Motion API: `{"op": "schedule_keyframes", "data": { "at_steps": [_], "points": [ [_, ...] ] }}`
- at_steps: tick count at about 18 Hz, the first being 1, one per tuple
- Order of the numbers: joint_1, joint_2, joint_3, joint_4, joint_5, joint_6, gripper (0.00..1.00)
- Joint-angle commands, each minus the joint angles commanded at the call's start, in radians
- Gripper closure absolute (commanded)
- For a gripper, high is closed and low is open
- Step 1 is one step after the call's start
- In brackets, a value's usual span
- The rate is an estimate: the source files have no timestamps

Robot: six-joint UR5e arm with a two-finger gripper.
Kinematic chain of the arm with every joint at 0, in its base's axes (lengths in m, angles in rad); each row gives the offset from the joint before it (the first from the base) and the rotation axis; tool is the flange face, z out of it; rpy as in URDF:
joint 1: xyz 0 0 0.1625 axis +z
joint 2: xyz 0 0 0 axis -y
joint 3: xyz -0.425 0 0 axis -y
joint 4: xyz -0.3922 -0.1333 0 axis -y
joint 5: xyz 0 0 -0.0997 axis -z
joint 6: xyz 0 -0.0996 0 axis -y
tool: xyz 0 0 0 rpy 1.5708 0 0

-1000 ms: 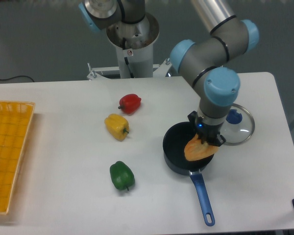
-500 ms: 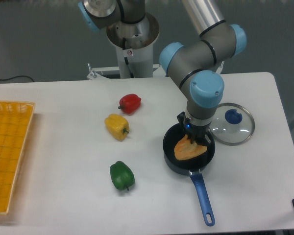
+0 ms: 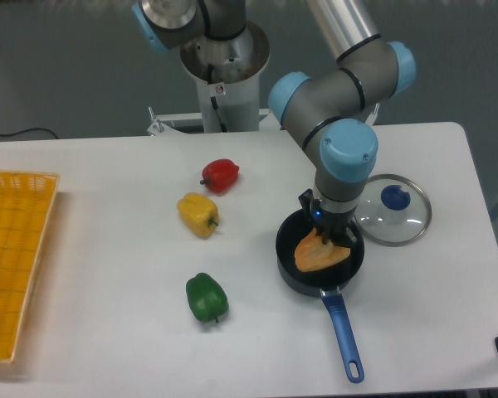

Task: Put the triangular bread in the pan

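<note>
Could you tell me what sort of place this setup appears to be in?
Probably a robotics lab bench for manipulation trials: an arm on a pedestal at a plain white table, with toy-like peppers, a pan holding bread, and a yellow basket.

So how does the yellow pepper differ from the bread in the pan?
The yellow pepper is plump and blocky with a green stem; the triangular bread is a flat orange-golden wedge. The pepper lies free on the table; the bread sits in the pan under the hand. Both have warm yellow tones.
</note>
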Motion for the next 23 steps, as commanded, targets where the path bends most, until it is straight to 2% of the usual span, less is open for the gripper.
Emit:
{"op": "schedule_keyframes", "data": {
  "at_steps": [14,15,19,23],
  "points": [
    [-0.005,-0.011,0.005,0.014,0.002,-0.012,0.77],
    [-0.005,-0.012,0.005,0.014,0.002,-0.014,0.75],
    [-0.009,-0.018,-0.001,0.032,0.002,-0.014,0.53],
    [-0.012,-0.018,-0.001,0.038,0.003,-0.014,0.43]
  ]
}}
